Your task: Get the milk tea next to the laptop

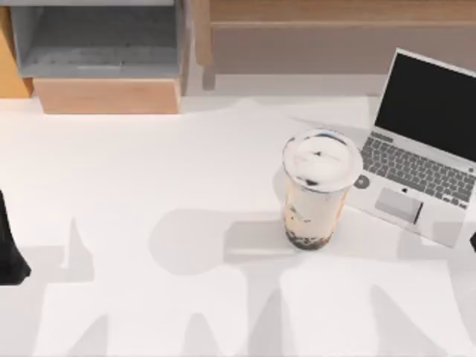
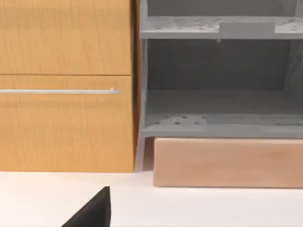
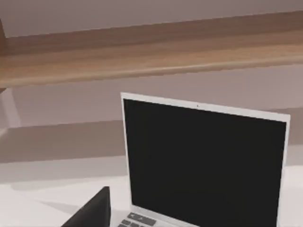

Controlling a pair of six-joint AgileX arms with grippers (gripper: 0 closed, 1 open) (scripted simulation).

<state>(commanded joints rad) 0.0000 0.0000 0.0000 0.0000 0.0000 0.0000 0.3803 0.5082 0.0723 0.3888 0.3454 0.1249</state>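
Milk tea [image 1: 318,190]: you can see it upright on the bench [image 1: 149,223], just beside the laptop [image 1: 420,149], at the front-left corner of the laptop's keyboard; whether cup and laptop touch you cannot tell
Task state: judged from how things lie, the cup still sits next to the laptop, so all of the fetching is left to do
Risk: the cup is tall and narrow at its base, so any sideways brush from an arm reaching in toward the laptop would likely tip it onto the keyboard
Second risk: pushing the cup closer could shove it against the laptop's edge and topple it, since the laptop will not give way
Left hand [image 1: 9,253]: parked at the bench edge far from the laptop, on the cup's far side; it holds nothing you can see, and whether its fingers are spread or closed you cannot tell
Right hand [image 1: 473,240]: parked at the bench edge just past the laptop's front-right corner; its state cannot be told either
Other things: a wooden cabinet [image 2: 66,85] and a grey shelf [image 2: 218,80] stand well behind, away from the laptop
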